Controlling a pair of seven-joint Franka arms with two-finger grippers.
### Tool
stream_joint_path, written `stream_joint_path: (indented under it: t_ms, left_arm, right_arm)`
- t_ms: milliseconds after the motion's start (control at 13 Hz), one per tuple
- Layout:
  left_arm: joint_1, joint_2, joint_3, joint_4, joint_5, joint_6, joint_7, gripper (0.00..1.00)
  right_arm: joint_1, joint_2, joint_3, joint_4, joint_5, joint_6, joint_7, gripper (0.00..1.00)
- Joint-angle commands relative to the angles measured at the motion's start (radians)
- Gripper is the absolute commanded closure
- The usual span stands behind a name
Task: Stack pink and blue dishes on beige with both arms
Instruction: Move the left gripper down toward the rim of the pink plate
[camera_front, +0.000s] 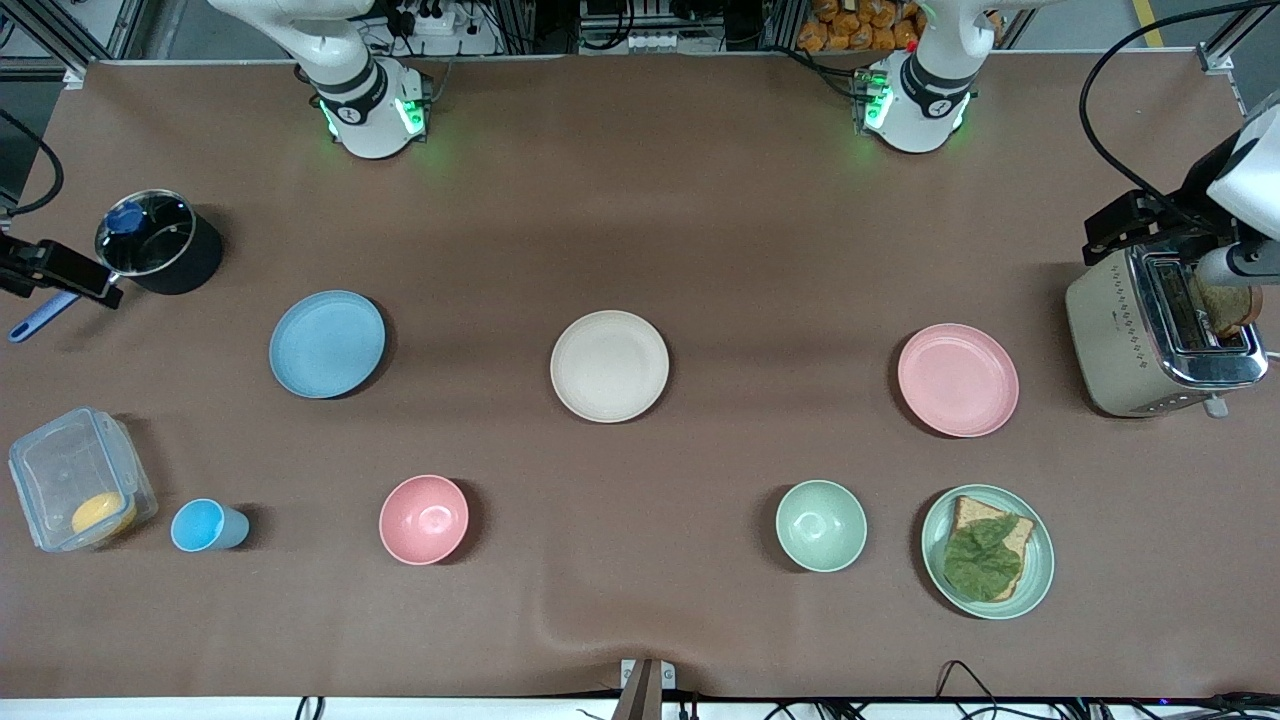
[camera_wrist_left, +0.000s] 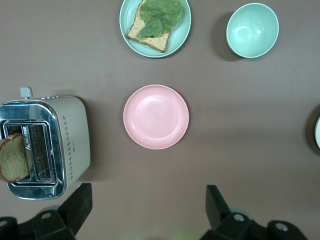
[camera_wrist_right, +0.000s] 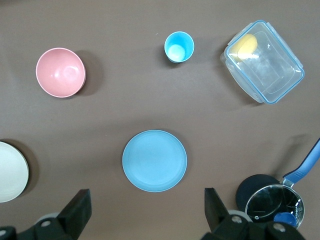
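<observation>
Four plates sit on the table: the beige plate (camera_front: 609, 365) in the middle, a blue plate (camera_front: 327, 344) toward the right arm's end from it, a pink plate (camera_front: 958, 380) toward the left arm's end, and a green plate (camera_front: 988, 551) nearer the camera than the pink one. Two bowls lie nearer the camera than the beige plate: pink (camera_front: 424, 519) and green (camera_front: 821, 525). One cup (camera_front: 207, 526), one pot (camera_front: 160, 242), one box (camera_front: 78, 480), one toaster (camera_front: 1160, 325).

No wording can be read anywhere. The toaster (camera_wrist_left: 45, 145), below the left gripper (camera_wrist_left: 145, 210), bears a small mark on its chrome top, possibly a logo, too small to read.
</observation>
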Motion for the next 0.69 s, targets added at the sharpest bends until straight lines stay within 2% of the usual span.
stream_joint_path:
  t_ms: [0, 462, 615]
  left_arm:
    - [0.011, -0.012, -0.008, -0.011, -0.001, 0.006, 0.013, 0.00]
    - [0.021, 0.063, 0.000, -0.037, 0.052, 0.047, 0.070, 0.00]
    - [0.031, 0.067, 0.000, -0.160, 0.053, 0.181, 0.069, 0.00]
  right_arm:
    - [0.003, 0.006, -0.004, 0.012, 0.013, -0.009, 0.012, 0.00]
    - [0.003, 0.006, -0.004, 0.012, 0.013, -0.009, 0.014, 0.00]
    - [0.001, 0.008, -0.004, 0.012, 0.013, -0.009, 0.011, 0.00]
